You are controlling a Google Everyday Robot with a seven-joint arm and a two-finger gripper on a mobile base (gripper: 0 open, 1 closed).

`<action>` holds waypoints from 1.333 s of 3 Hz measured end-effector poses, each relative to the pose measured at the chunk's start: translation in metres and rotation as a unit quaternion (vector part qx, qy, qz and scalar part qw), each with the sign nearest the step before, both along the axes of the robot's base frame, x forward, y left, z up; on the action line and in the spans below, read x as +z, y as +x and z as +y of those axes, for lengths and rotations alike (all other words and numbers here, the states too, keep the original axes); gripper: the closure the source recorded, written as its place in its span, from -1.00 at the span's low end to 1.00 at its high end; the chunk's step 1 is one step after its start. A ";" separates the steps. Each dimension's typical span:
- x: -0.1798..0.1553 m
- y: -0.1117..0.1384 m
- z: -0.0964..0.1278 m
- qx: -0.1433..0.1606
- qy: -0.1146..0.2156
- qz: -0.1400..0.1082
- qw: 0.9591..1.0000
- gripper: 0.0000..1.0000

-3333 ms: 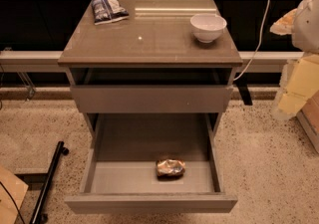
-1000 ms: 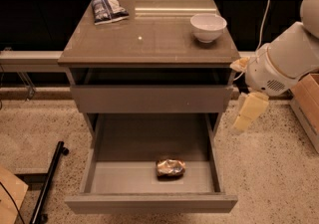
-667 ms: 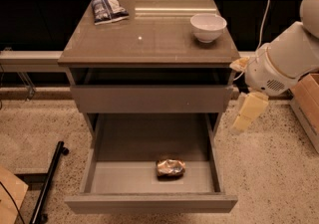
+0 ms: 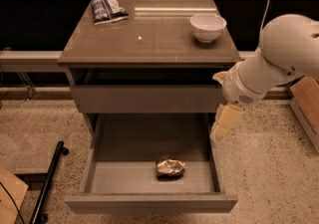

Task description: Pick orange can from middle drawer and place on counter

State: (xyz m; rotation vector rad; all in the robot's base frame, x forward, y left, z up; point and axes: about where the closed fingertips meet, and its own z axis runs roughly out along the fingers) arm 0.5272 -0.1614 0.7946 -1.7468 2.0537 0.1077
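The orange can, crushed and shiny bronze, lies on the pale floor of the open middle drawer, near its front and a little right of centre. My gripper hangs from the white arm over the drawer's right wall, up and to the right of the can and apart from it. It holds nothing that I can see. The counter is the grey-brown top of the cabinet, above the gripper and to its left.
A white bowl stands at the counter's right. A blue-white snack bag lies at its left rear. A shut drawer front sits above the open drawer. A black stand is at floor left; a cardboard box is at right.
My arm has swung in from the far right. Over the last second the gripper has moved left and down, to the drawer's right wall. The can has not moved.
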 end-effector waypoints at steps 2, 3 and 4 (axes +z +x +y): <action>-0.059 0.025 0.002 -0.011 0.032 0.013 0.999 -1.00; -0.081 0.016 0.015 -0.004 0.022 0.020 1.000 -1.00; -0.127 0.012 0.028 -0.002 0.039 0.027 0.999 -1.00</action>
